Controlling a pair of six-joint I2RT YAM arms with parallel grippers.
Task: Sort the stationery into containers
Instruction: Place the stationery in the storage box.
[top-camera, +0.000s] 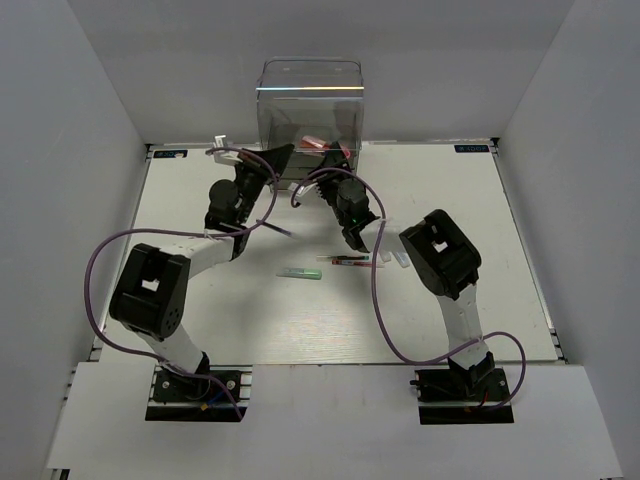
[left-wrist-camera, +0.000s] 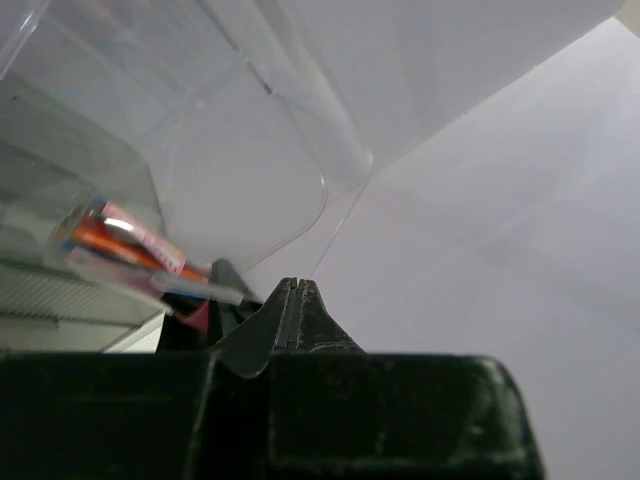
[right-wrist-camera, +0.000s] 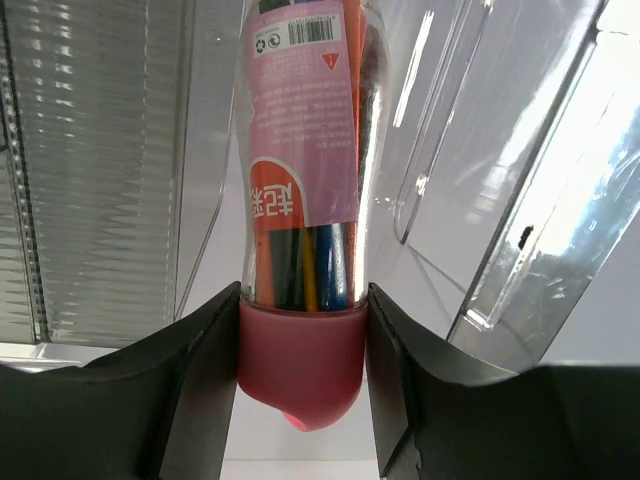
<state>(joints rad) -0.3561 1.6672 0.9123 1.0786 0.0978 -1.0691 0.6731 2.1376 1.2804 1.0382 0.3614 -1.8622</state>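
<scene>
— At the centre of the right wrist frame, what is gripped?
— A pink-capped clear tube of pens is clamped by the right gripper, cap at the bottom of the frame, with the clear cabinet filling the frame behind it.
— And the left gripper?
— Its jaws are pressed together on nothing, with the cabinet at upper left of its view. A green-capped pen is seen lying at the middle of the table.

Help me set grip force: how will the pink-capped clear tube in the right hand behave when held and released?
The tube looks like rigid plastic, so probably stiff. Its glossy round body, pinched at the pink cap by the right hand, may slip or roll once released. Pens packed inside suggest moderate weight.
</scene>
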